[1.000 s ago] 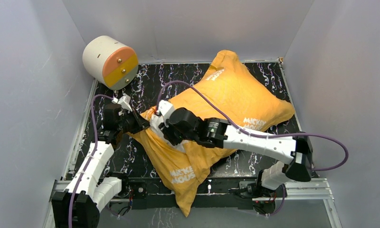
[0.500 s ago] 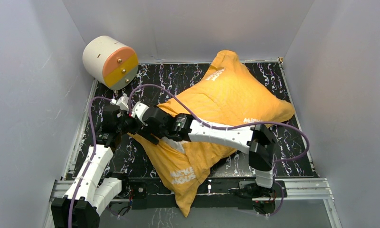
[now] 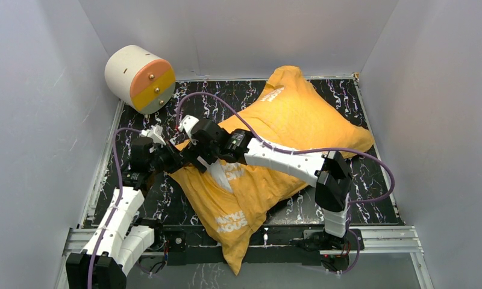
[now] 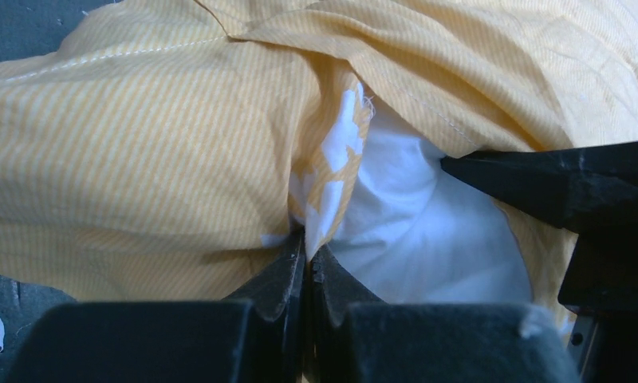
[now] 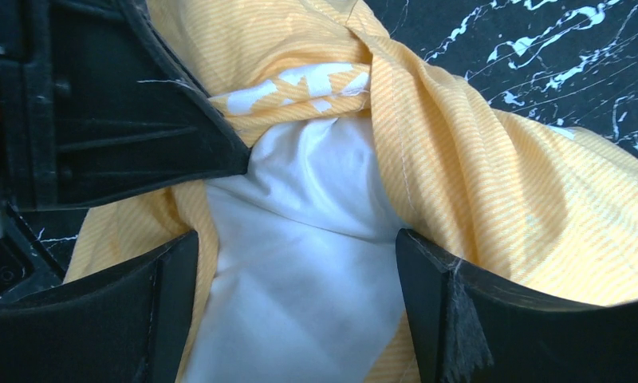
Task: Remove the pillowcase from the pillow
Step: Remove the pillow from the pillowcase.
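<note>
The left gripper was clenched on the pillowcase hem at its mouth, toward the worktop's left side. The right gripper stood released astride the exposed white pillow. It should probably close deep on pillow alone, clear of yellow fabric, then draw away from the left. The case hid most of the pillow.

The black, white-veined table carries the orange-yellow pillowcase, stretched diagonally from far right to near middle, one corner hanging over the near edge. A cream cylinder with an orange-yellow end sits at the far left corner.
</note>
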`<action>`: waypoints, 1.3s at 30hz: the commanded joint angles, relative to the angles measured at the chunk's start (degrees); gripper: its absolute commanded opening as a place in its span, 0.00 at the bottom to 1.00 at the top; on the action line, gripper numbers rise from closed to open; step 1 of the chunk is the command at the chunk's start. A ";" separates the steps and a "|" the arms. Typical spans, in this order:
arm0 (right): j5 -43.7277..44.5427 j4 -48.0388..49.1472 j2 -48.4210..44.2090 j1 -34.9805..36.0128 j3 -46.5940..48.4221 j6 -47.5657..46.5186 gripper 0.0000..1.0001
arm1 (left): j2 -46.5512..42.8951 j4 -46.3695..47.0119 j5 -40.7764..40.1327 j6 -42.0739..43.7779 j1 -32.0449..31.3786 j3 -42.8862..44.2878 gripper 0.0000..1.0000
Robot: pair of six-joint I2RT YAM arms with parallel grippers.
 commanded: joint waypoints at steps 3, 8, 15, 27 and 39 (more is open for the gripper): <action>-2.06 -3.72 -1.06 -2.51 0.12 -1.00 0.93 | -0.28 -6.37 -1.79 3.13 -0.11 2.77 0.00; -12.98 -5.36 0.88 -5.13 3.53 4.00 0.97 | 0.36 -13.41 -10.44 5.16 -0.07 5.77 0.00; -15.67 -6.82 2.88 -5.20 9.40 6.12 0.94 | 3.05 -13.28 -7.52 9.08 -0.07 6.15 0.00; 2.37 -11.45 9.12 3.18 4.34 -6.94 0.99 | 1.31 -13.09 -9.11 7.83 -0.07 5.31 0.00; 20.22 10.75 1.25 3.17 -17.33 6.82 0.01 | -1.95 -10.65 -20.21 -0.99 -0.07 2.14 0.00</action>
